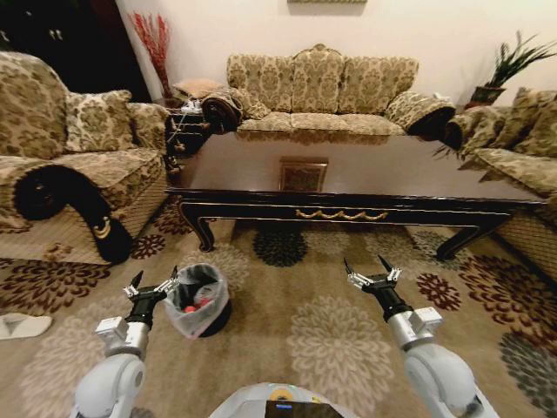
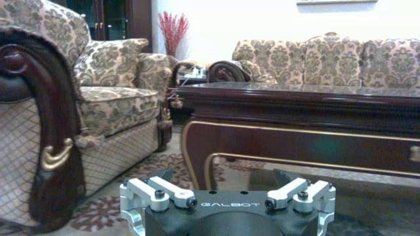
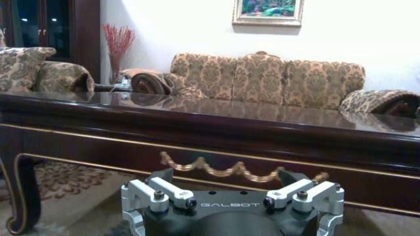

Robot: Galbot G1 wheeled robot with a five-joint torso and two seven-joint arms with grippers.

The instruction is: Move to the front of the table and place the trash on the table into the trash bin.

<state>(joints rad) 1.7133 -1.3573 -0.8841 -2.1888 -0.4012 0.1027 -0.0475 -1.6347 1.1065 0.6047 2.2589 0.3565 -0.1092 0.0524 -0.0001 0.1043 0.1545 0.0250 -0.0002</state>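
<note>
The left gripper [image 1: 152, 285], jaws spread and holding nothing, sits just beside the trash bin [image 1: 198, 300] on the carpet, while the right gripper [image 1: 372, 277], also spread, faces the coffee table [image 1: 348, 187].

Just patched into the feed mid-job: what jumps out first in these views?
The big glossy dark table spans the room ahead, its top bare, with patterned sofas around it. On the flowered carpet near the robot stands the trash bin, its pale liner holding something red. The left gripper hovers right beside the bin and the right gripper is held out over the carpet, both with fingers spread.
</note>
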